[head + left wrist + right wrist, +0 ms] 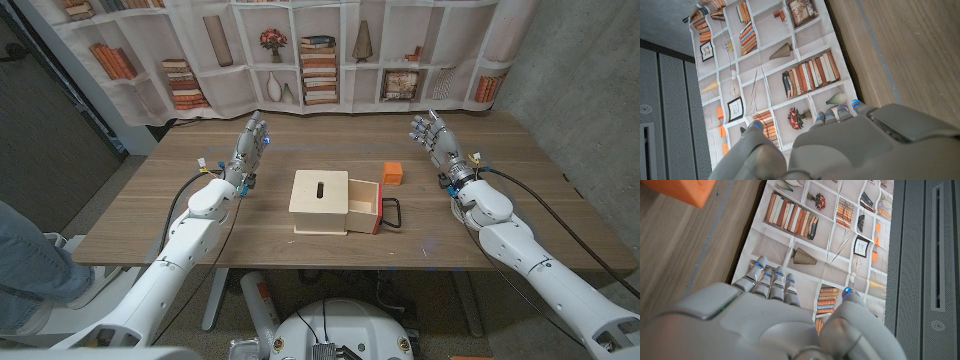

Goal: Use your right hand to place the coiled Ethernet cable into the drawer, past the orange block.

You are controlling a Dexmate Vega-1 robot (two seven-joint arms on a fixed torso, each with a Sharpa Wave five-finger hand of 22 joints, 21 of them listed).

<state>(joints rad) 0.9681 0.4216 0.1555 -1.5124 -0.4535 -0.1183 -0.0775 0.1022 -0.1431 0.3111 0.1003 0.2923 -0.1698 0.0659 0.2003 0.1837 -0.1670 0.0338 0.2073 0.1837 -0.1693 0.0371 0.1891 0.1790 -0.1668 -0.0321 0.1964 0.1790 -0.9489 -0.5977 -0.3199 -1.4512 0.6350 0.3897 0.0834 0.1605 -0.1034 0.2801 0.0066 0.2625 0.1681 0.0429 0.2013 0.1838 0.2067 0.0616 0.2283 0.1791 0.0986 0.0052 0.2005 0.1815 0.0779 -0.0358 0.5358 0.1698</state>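
Wooden worktop [150, 215] runs the full width, with a printed bookshelf backdrop [320, 55] hung behind its far edge. A person's leg in jeans [25, 250] sits at the left border, off the worktop.

Centre of worktop: light wooden box [320, 200] with a slot in its top face. Its drawer [362, 207] is pulled out toward the robot's right, with a red front and black loop handle [391, 214]. Coiled Ethernet cable: can't make it out on the worktop or in the drawer; drawer interior is not readable.

Left robot hand [250, 140] is raised over the far-left area, fingers apart, holding nothing. Right robot hand [432, 133] is the same on the far-right side, spread and holding nothing.

Orange block [392, 173] sits just beyond the drawer, between it and the right robot hand, apart from both.
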